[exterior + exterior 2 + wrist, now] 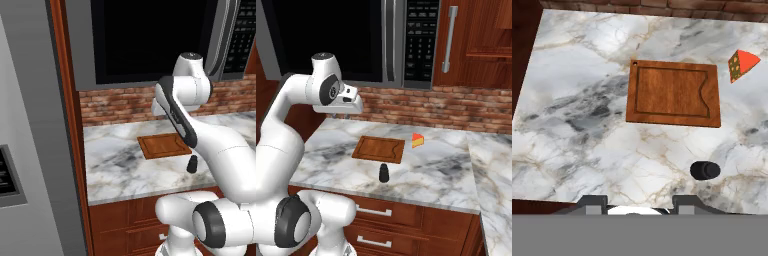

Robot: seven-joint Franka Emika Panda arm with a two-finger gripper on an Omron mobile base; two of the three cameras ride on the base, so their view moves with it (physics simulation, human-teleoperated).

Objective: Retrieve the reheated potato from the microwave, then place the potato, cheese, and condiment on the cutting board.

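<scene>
A: Microwave (356,40) door is closed, mounted above the marble counter (446,165), with its silver handle (388,42) beside the black keypad (421,40). Nothing can be made out behind the dark window.

B: And the cutting board (673,93)?

A: Flat on the counter, nothing on it. In the hand view it sits mid-counter, with the brick wall (456,107) beyond it.

B: Where's the cheese (417,140)?

A: On the marble just beside the board's right far corner, apart from it (the yellow side faces the board in the hand view). The condiment (384,173) stands upright on the counter in front of the board, near the counter's front edge, not touching it.

B: The gripper (637,202)?

A: High above the counter, looking down at the board. Its two finger bases show at the bottom of the hand view, set apart with nothing between them, so it reads as open and empty. In the right base view the hand hangs left of the board, below the microwave.
</scene>
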